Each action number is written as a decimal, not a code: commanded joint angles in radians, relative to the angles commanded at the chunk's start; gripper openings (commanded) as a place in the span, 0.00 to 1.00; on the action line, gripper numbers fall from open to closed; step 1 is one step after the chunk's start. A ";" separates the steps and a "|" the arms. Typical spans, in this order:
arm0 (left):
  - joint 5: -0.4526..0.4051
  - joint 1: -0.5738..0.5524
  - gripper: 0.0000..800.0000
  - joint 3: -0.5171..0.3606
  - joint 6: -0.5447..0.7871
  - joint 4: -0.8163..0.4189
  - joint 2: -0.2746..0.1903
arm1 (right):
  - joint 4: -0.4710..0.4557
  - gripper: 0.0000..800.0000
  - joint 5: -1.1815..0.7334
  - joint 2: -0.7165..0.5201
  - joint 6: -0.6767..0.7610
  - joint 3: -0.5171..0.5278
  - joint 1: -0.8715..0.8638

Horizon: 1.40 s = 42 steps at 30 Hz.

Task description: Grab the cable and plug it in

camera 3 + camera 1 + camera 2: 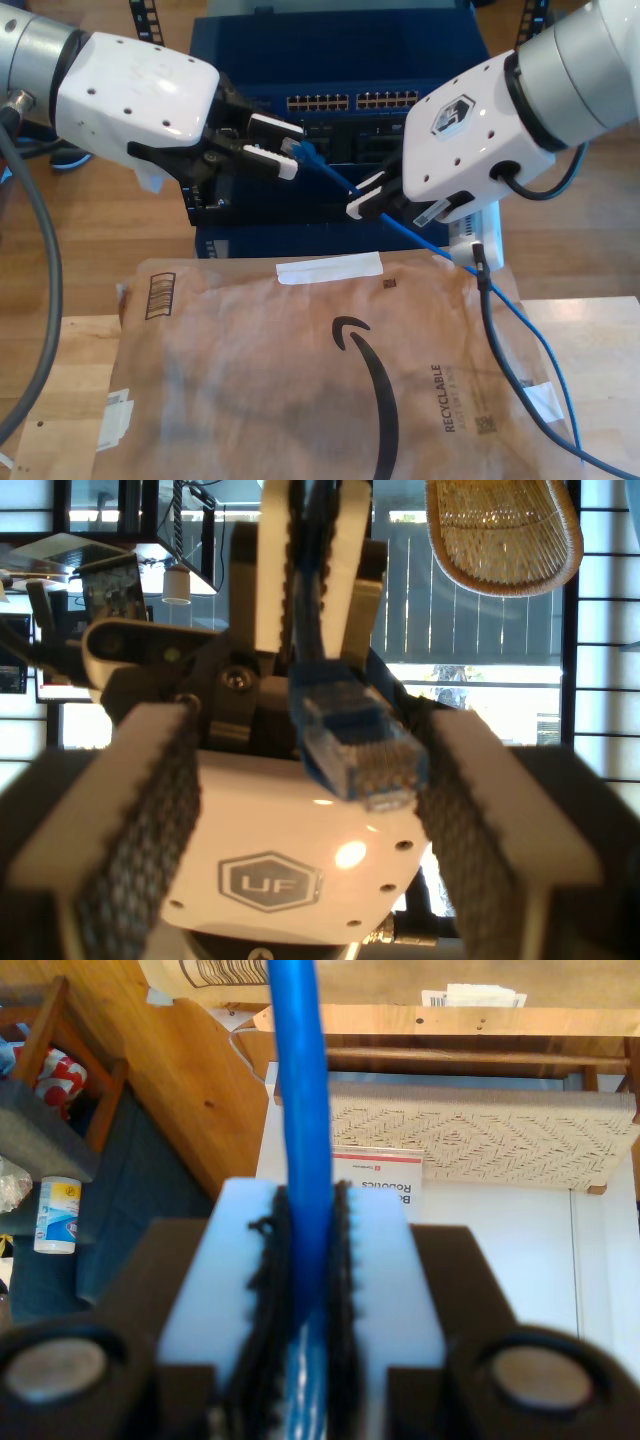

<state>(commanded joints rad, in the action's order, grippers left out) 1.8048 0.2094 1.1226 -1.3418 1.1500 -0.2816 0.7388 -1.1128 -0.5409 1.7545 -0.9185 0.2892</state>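
Pinching the cable (303,1160) between pressed pads, my second gripper (362,203) held it in the air, its plug (355,742) lying between the spread fingers of my first gripper (285,146), untouched.

Two white arms lean in from opposite sides of the exterior view. My first gripper (288,152), on that view's left, holds its jaws part open; my second gripper (312,1260), on its right, pinches the cable (303,1110).
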 joint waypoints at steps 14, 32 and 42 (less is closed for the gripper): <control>-0.011 0.021 0.26 -0.031 0.002 0.002 -0.014 | 0.000 0.00 -0.012 0.000 0.000 0.000 0.000; -0.011 0.032 0.27 -0.029 0.002 0.005 -0.014 | 0.000 0.00 -0.012 0.003 0.000 0.003 0.000; -0.011 0.032 0.26 -0.029 0.002 0.015 -0.014 | 0.000 0.00 -0.012 0.003 0.000 0.003 0.000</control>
<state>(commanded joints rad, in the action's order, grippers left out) 1.7940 0.2417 1.0934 -1.3403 1.1653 -0.2954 0.7388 -1.1251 -0.5378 1.7545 -0.9154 0.2892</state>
